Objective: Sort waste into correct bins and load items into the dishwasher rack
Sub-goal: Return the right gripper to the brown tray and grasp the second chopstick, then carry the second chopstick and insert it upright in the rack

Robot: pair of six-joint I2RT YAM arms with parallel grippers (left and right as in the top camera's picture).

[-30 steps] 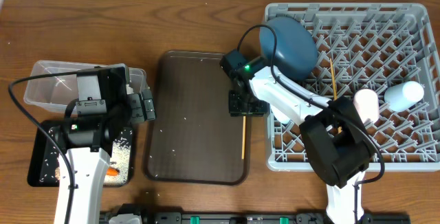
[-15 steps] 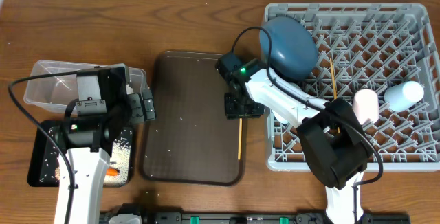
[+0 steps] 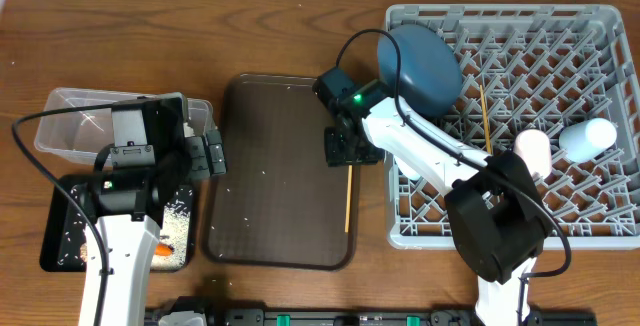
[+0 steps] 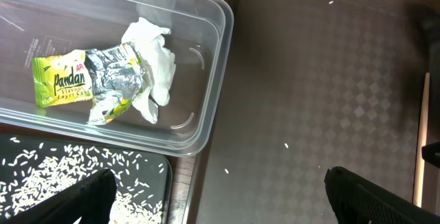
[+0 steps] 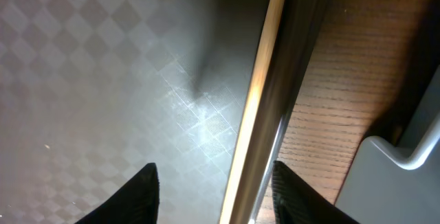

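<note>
A thin wooden chopstick (image 3: 348,198) lies along the right rim of the brown serving tray (image 3: 280,166). My right gripper (image 3: 350,151) hovers low over its upper end, open. In the right wrist view the chopstick (image 5: 260,107) runs between the two fingers without touching them. My left gripper (image 3: 205,154) stands wide open between the clear tub (image 3: 75,126) and the tray. The tub holds the yellow-green wrapper (image 4: 69,80) and white tissue (image 4: 155,59). Rice (image 4: 69,176) and a carrot (image 3: 162,251) lie in the black tray (image 3: 60,236).
The grey dishwasher rack (image 3: 560,206) at the right holds the blue plate (image 3: 418,66) on edge, another chopstick (image 3: 485,111) and two pale cups (image 3: 533,151) (image 3: 588,138). A few rice grains dot the brown tray.
My right gripper has shifted slightly left and up, and the chopstick and brown tray have slid a little left with it. The left arm has stayed still.
</note>
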